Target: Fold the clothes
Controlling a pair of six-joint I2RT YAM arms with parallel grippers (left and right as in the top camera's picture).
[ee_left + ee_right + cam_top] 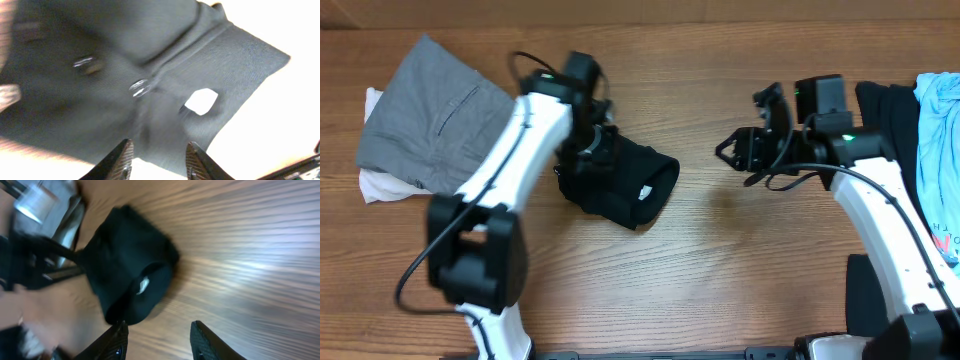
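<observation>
Overhead, clothes: a black soft-fabric garment [620,185], bundled into a compact fold, lies at frame centre on the brown wooden table [720,280].
Overhead, left gripper [590,150]: over the bundle's upper-left edge; contact cannot be told from this view.
Overhead, right gripper [732,152]: right of centre over bare wood, apart from the bundle.
Overhead, surroundings: a grey folded garment [430,110] lies upper left on a white cloth [375,185]. A dark heaped garment [885,110] and a light-blue garment [940,140] lie at the right edge.
Left wrist, fingers [120,160]: spread at the bottom of the frame, pinching nothing. Black fabric fills the frame beyond, with a white label [202,100] right of centre.
Right wrist, fingers [205,340]: spread, only wood between them; the bundle sits upper left.
Handling, judged: light, limp and not fragile. It would sag and unroll if lifted by a single layer.
Hold point, judged: pinch every layer at an outer edge, or take two corners, one per gripper.
</observation>
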